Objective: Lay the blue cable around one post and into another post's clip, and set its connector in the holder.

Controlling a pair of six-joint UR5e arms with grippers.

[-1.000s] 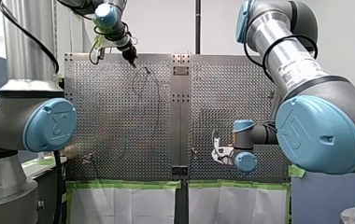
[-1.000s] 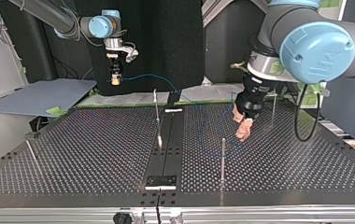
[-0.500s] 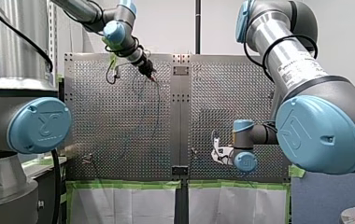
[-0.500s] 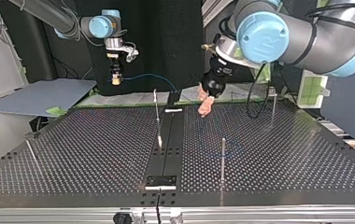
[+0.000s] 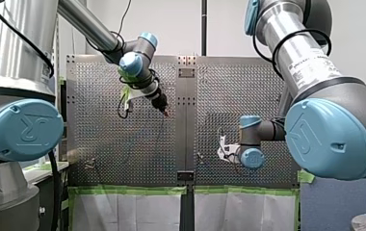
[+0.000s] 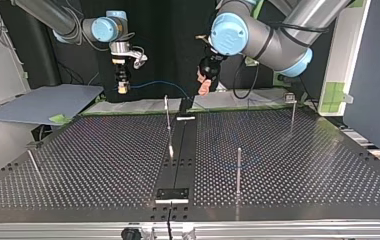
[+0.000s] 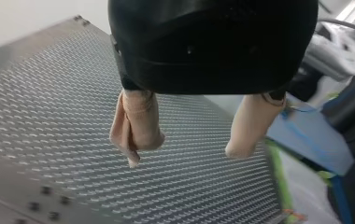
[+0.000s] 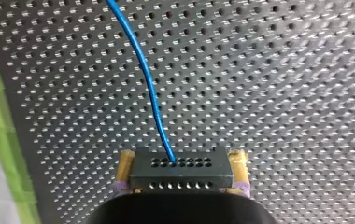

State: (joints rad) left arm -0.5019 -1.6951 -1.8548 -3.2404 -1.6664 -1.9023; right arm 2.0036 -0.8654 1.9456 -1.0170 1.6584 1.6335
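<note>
While two arms reach over one perforated table (image 6: 78, 165), a single blue cable (image 8: 143, 70) and its one connector (image 8: 179, 176) are in the charge of my right gripper (image 8: 181, 161). Its two yellow pads (image 8: 125, 169) are clamped on the sides of the dark, many-holed connector block, and the cable leaves the block's face and runs away over the table ahead of the fingers. From across the table, that gripper hangs above the far edge at the top view's left. The cable arcs from it toward the middle, then drops behind the dark central strip (image 6: 178, 160), past which its course is too faint to follow. Four thin metal posts stand on the table: one near the front edge (image 6: 238, 167), one far back at the top view's right (image 6: 292, 114), one beside the central strip (image 6: 167, 112), and one leaning at the top view's left (image 6: 32, 161). My left gripper (image 7: 189, 142) hangs above the far edge just past the cable's arc. Its two beige pads (image 7: 136, 123) are spread wide with nothing between them, and the cable is not in its grasp.
</note>
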